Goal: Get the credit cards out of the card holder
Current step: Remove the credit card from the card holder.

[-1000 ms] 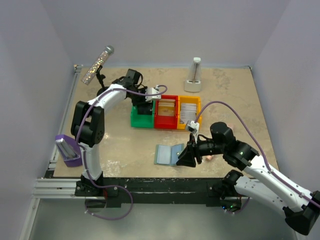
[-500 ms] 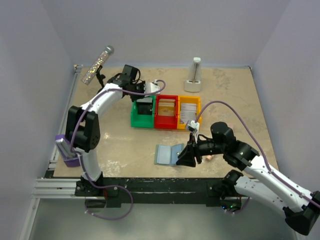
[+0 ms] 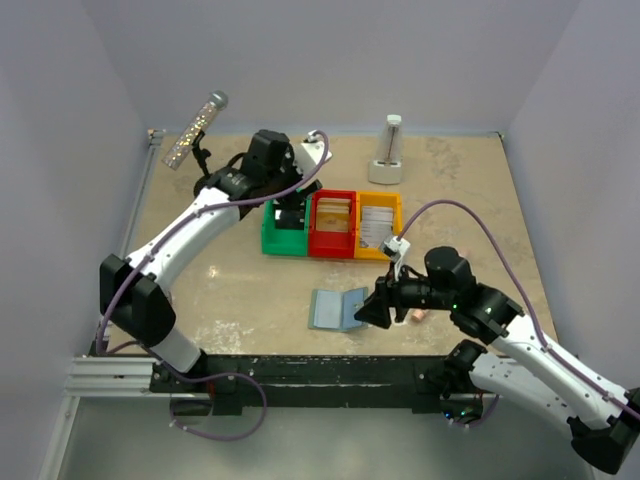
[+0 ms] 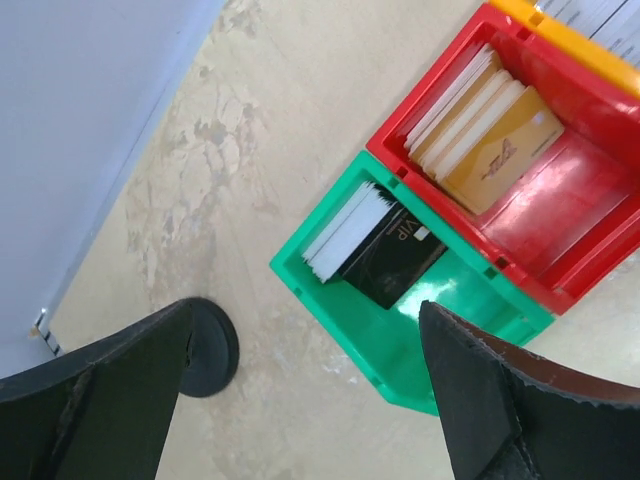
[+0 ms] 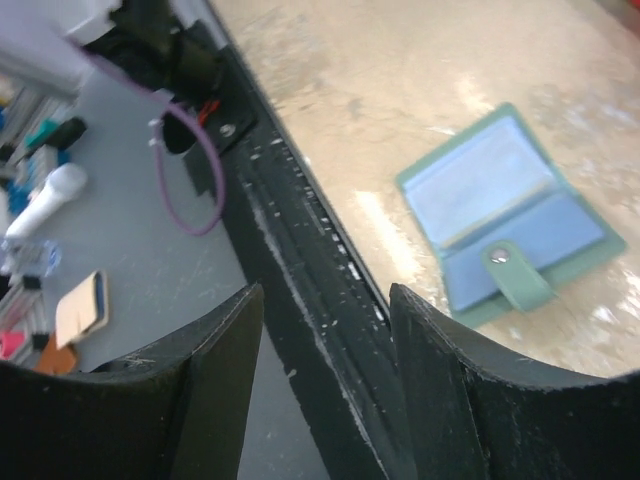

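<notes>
The card holder point(image 3: 338, 308) lies open and flat near the table's front edge, pale blue-grey with a small tab point(image 5: 510, 215). Credit cards rest in the bins: a black one point(image 4: 393, 262) and white ones point(image 4: 338, 232) in the green bin point(image 4: 330, 300), tan ones point(image 4: 500, 140) in the red bin point(image 4: 575, 195). My left gripper point(image 3: 283, 190) hovers behind the green bin, jaws wide open and empty point(image 4: 305, 400). My right gripper point(image 3: 375, 312) sits just right of the card holder, open with nothing between its fingers point(image 5: 325, 390).
A yellow bin point(image 3: 378, 243) with white cards stands right of the red one. A glittery tube on a black stand point(image 3: 195, 130) is at the back left; its round base point(image 4: 205, 345) is near my left fingers. A white stand point(image 3: 390, 152) is at the back. The black front rail point(image 5: 300, 250) runs under my right gripper.
My left gripper has opened wide and lifted back from the green bin, where a black card now lies. My right gripper has opened a little wider.
</notes>
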{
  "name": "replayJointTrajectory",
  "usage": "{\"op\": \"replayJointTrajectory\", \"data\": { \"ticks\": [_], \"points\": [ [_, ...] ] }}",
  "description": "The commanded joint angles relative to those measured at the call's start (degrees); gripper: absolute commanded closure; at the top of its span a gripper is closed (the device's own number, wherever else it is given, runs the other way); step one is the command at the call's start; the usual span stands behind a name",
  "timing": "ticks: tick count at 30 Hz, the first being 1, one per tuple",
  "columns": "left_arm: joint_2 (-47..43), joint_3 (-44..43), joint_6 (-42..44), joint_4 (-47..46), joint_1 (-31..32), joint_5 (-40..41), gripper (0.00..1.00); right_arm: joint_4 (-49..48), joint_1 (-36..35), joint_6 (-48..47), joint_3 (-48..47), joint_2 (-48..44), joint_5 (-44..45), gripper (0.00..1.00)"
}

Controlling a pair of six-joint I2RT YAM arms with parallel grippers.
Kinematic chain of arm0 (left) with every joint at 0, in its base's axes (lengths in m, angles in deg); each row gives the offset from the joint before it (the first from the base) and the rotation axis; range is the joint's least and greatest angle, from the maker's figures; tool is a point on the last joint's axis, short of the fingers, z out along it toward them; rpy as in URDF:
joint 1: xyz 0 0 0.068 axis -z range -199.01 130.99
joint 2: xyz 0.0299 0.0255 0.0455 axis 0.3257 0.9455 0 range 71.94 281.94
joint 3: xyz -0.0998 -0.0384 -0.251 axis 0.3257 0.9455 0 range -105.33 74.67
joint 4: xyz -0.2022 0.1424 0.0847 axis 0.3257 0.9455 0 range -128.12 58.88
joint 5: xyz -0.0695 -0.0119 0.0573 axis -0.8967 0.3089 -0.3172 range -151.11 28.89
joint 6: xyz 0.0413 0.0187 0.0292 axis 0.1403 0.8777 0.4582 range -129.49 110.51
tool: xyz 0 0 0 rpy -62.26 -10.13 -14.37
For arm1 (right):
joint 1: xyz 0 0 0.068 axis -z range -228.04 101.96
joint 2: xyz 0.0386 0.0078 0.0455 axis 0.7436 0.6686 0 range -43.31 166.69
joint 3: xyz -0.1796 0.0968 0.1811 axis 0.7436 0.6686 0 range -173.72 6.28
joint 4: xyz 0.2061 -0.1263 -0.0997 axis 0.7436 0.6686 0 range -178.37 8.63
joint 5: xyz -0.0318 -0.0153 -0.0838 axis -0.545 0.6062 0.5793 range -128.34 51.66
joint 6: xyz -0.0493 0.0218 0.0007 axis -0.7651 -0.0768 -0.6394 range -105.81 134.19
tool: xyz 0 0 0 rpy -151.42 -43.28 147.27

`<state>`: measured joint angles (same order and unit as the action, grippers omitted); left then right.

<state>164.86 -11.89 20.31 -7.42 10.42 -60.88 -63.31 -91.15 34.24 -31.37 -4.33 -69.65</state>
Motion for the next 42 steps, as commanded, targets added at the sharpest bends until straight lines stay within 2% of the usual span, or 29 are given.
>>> {"op": "replayJointTrajectory", "data": {
  "ticks": [1,2,4,5,6,7,9,12,14,20,26,30,34,36,39,42],
  "points": [
    [-4.5,2.01,-15.71,1.9,5.19,17.67,0.0,4.29,-0.04,9.09,-2.78,0.3,17.12,0.41],
    [-4.94,1.14,-19.57,3.91,5.2,18.66,0.0,6.3,-0.04,12.0,-3.39,0.91,21.42,0.4],
    [-5.82,-1.23,-28.7,10.23,5.2,19.36,0.0,8.86,0.05,12.55,-4.71,2.14,23.57,0.36],
    [-6.7,-1.41,-34.32,12.35,4.85,19.81,0.0,10.26,0.05,11.94,-5.24,3.11,24.01,0.26],
    [-8.62,0.67,-37.24,12.54,4.41,17.2,0.0,11.75,0.05,10.72,-6.2,3.9,24.1,0.12],
    [-10.99,3.65,-38.23,11.06,3.36,9.6,0.0,14.12,-0.04,9.75,-7.08,4.87,24.97,0.01],
    [-17.48,12.08,-42.78,3.27,2.91,0.77,0.0,14.41,-0.04,8.78,-6.65,5.93,23.94,0.01],
    [-26.02,23.35,-52.01,-7.11,3.44,-8.02,0.0,10.91,-0.22,7.46,-3.85,4.18,21.04,0.11],
    [-28.05,27.75,-56.42,-8.37,5.54,-8.84,0.0,9.49,-0.13,8.94,-2.26,3.03,21.46,0.18],
    [-29.29,34.34,-66.7,-4.51,20.3,3.89,0.0,8.78,-2.14,10.62,-1.64,6.36,21.11,0.39],
    [-36.22,51.38,-79.62,-19.08,22.07,2.49,0.0,4.65,-5.22,13.25,-1.46,11.98,20.41,0.57],
    [-37.12,54.48,-81.57,-20.68,22.07,2.41,0.13,2.81,-8.82,13.78,-2.51,16.29,21.55,0.61],
    [-34.75,57.03,-84.37,-24.53,22.07,0.04,0.33,4.28,-9.71,14.31,-3.92,20.86,25.66,0.73],
    [-33.6,57.91,-85.26,-26.64,22.07,-2.42,0.38,10.07,-9.71,15.8,-5.24,20.18,32.68,0.65],
    [-32.9,58.09,-85.35,-27.62,22.25,-3.13,0.39,12.11,-9.71,15.98,-2.88,13.25,38.5,0.37],
    [-32.63,58.18,-85.09,-28.58,22.25,-3.04,0.39,15.97,-9.71,14.06,-2.69,11.38,43.51,0.26]
  ]
}}
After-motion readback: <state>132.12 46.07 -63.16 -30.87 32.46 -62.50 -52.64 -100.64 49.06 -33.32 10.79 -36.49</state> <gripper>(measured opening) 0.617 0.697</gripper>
